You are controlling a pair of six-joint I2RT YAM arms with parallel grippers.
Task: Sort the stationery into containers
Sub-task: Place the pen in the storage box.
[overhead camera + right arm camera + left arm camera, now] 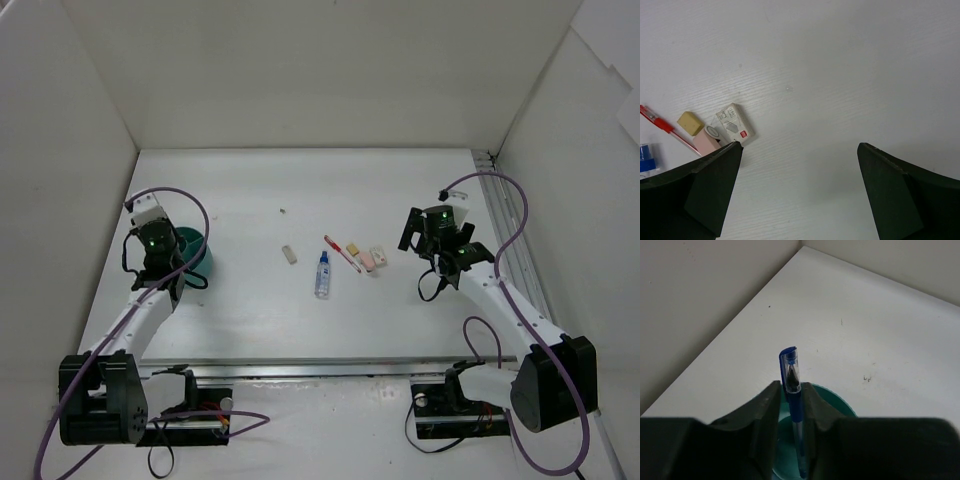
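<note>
My left gripper [791, 396] is shut on a blue pen [791, 377] and holds it upright over the round teal cup [842, 404], with the pen's lower end down inside the cup. In the top view the left gripper [168, 258] is at the cup [197, 257]. My right gripper [797, 150] is open and empty above bare table, right of the erasers; it also shows in the top view [424, 238]. Near it lie a white eraser [735, 124], a tan eraser [690, 123], a pink eraser [706, 140] and a red pen [664, 127].
At the table's middle lie a blue-capped white tube [322, 275], the red pen [341, 253] and a small pale eraser [289, 254]. White walls close the table on the left, back and right. A metal rail [515, 270] runs along the right side.
</note>
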